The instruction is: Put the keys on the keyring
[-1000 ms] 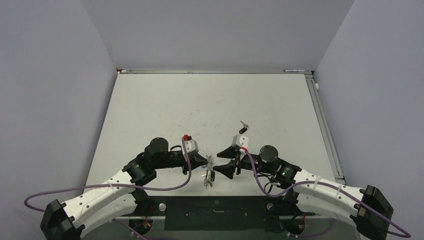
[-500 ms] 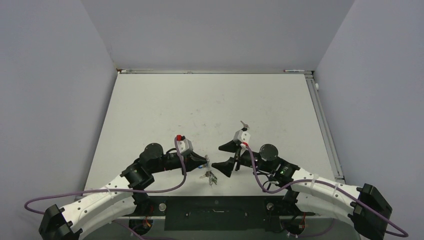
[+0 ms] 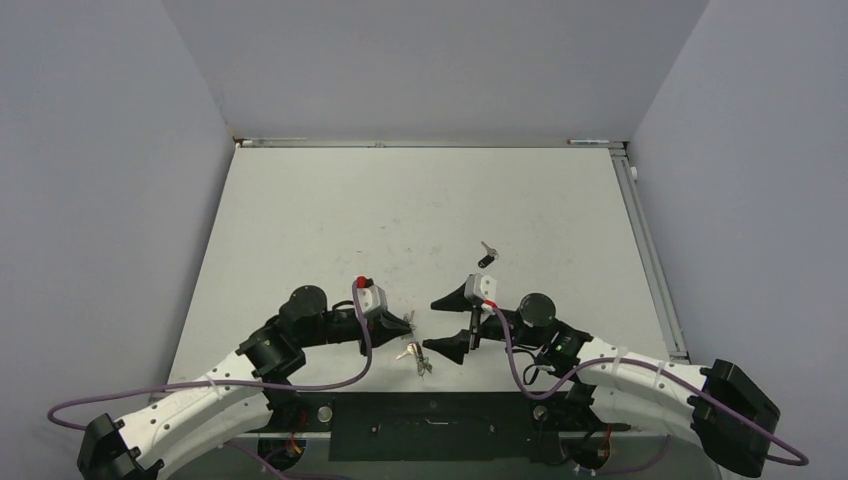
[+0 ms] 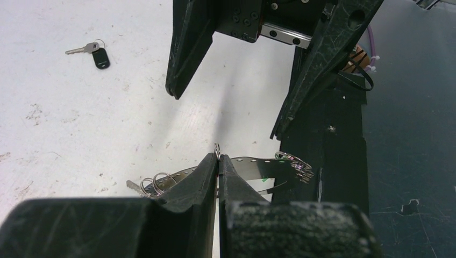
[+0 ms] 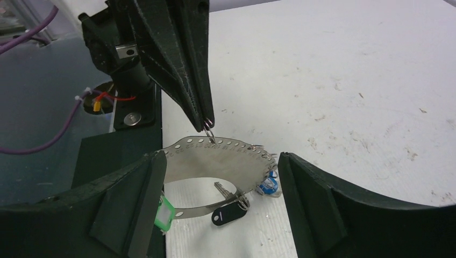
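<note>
Clamped shut, the left gripper (image 4: 217, 158) holds the keyring (image 5: 226, 161) by its top edge, well above the table (image 3: 400, 210). From above it looks like a tangle. The right wrist view shows a flat perforated metal band lying crosswise, with green-, black- and blue-tagged keys (image 5: 228, 215) dangling from it. The right gripper (image 3: 440, 322) faces it wide open and empty. A loose black-tagged key (image 3: 486, 254) lies beyond.

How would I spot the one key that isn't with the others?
On the white table, look just past the open right gripper, toward the back wall. One key lies flat there on its own. Its tag is black, and unlike the other keys, bunched on the loop at the near edge, nothing touches it.
</note>
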Tool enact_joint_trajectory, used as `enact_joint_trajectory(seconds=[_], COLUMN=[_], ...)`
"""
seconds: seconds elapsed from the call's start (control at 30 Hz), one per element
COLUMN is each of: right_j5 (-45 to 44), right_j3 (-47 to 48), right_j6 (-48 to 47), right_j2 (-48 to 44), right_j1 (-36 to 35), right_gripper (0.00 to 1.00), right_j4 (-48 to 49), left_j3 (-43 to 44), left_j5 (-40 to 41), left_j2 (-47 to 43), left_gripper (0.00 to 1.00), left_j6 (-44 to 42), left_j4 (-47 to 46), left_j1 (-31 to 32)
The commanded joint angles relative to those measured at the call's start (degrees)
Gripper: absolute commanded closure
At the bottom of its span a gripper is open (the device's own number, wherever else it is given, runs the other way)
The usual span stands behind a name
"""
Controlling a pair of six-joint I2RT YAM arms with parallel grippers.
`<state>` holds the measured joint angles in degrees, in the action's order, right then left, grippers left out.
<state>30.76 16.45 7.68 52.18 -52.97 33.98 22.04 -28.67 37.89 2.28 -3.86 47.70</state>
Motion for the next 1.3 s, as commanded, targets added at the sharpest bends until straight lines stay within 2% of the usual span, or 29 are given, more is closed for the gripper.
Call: enact_joint_trajectory(seconds=[0.0,0.1,0.33,0.5,0.6,1.27], right_j5=[7.5,7.6,9.3,11.5,11.6,13.5], right_j3=[-0.3,-0.8,0.1,0.5,1.0,2.8], right_j6=[-3.1,-3.7,-5.0,-5.0,-5.3,-4.0], right_j2=[2.7,4.0,7.4,9.5,10.3,13.4], right_j1=[-0.2,-0.1,-0.2,-0.2,-0.3,-0.8], right_gripper=[0.25,0.31,0.52,0.56,0.66,0.67], right_j4=[10.3,12.7,14.1,15.5,15.9,20.0], left_j3=[3.5,3.1,2.2,2.0,2.0,1.9], left_j5=[-2.9,-3.6,-4.0,-4.2,-4.3,-4.2], left_j2=[-1.3,-1.7,-2.8,-2.9,-2.9,-2.5], left_gripper=[1.0,1.0,1.0,1.0,1.0,1.0], left_j6=[-2.0,-3.5,-3.4,-3.4,-3.4,-3.2], left_j4=[-0.1,-0.1,-0.6,-0.6,-0.7,-0.9], left_j1=[0.2,0.3,0.3,0.2,0.2,0.2])
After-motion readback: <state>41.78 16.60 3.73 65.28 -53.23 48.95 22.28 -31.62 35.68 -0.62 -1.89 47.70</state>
